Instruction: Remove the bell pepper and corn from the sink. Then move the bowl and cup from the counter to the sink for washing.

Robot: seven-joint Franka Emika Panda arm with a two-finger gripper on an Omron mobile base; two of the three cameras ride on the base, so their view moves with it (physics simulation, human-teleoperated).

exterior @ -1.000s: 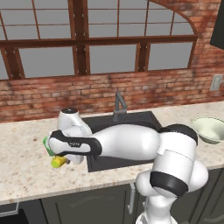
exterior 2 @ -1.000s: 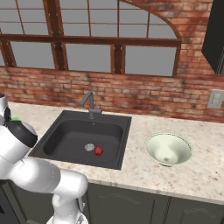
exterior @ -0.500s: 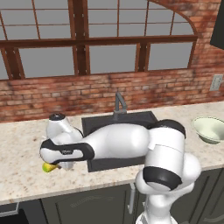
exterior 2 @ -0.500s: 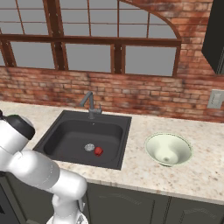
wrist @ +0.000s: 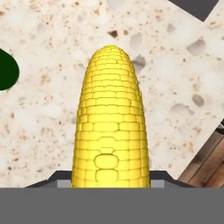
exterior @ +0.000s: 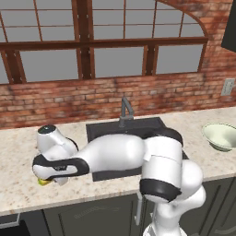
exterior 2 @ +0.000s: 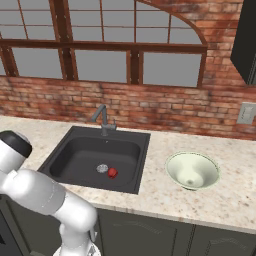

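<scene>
A red brick wall with an arched window backs the speckled beige bench. Left of the sink, the pincer is clamped on the corn, low over the bench. The bell pepper lies by the drain; the bowl sits right of the sink. No writing is legible.

Both base views look forward and down over the counter toward the brick wall and window, one from behind the arm's left, one from its right; they share the sink, faucet and bowl. The hand view looks down from very near the counter's speckled surface.
</scene>
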